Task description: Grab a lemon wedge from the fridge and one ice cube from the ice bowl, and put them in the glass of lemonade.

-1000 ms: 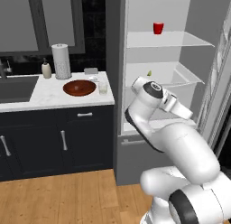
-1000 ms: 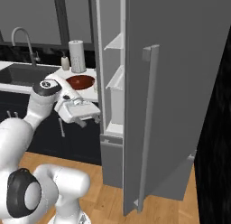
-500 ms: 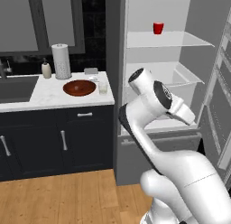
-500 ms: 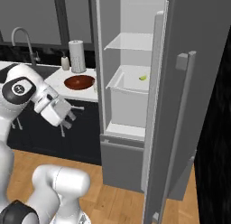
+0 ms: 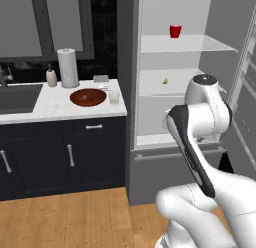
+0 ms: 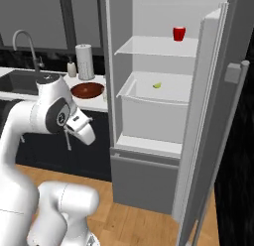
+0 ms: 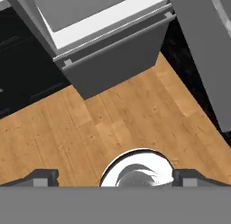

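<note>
- Hanging out in front of the open fridge [image 6: 149, 155], my gripper [image 6: 67, 141] points down at the wood floor [image 7: 113, 123], beside the navy cabinets [image 5: 60, 152].
- Looking along my hand, the two fingertips [image 7: 40, 177] sit far apart at the bottom corners, so the jaws are spread wide with nothing between them, touching nothing.
- Lemon wedge [image 6: 157, 85] lies on the middle fridge shelf [image 6: 149, 98], toward the back and well above my gripper; from the left it shows as a small speck [image 5: 165, 81].
- Red mug [image 5: 175, 31] stands on the top shelf, about midway across.
- Over on the counter [image 5: 45, 109], the ice bowl [image 5: 88, 97] sits near the front right corner.
- Glass of lemonade [image 5: 114, 97] stands just beside the bowl, at the counter's right edge.
- Paper-towel roll [image 5: 68, 67] stands upright at the back edge, behind the bowl.
</note>
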Robot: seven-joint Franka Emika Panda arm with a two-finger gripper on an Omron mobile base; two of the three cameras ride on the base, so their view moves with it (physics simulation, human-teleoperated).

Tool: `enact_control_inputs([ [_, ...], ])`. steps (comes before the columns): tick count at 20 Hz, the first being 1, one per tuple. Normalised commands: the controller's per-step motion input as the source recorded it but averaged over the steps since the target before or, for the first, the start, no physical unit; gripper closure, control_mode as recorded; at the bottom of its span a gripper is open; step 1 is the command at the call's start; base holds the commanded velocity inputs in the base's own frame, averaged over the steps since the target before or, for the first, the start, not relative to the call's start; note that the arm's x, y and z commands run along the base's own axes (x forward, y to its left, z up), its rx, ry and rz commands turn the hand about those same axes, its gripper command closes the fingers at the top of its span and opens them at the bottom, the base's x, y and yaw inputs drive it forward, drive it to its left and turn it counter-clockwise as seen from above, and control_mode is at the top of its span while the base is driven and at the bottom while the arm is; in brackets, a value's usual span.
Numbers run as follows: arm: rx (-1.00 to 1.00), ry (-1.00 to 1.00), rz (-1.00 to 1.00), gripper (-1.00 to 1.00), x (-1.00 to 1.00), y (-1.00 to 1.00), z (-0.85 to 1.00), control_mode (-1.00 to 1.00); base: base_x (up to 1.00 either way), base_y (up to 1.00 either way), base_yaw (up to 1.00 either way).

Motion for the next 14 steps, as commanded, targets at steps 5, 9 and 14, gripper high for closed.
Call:
enact_control_inputs([
  [5,0.26,-0.09,0.19,-1.0,0.05,-0.3,0.05,-1.0,0.0,0.0,0.0],
  [9,0.0,0.0,0.0,-1.0,0.0,0.0,0.0,-1.0,0.0,0.0,0.0],
  [14,0.0,0.01,0.0,-1.0,0.0,0.0,0.0,-1.0,0.0,0.0,0.0],
])
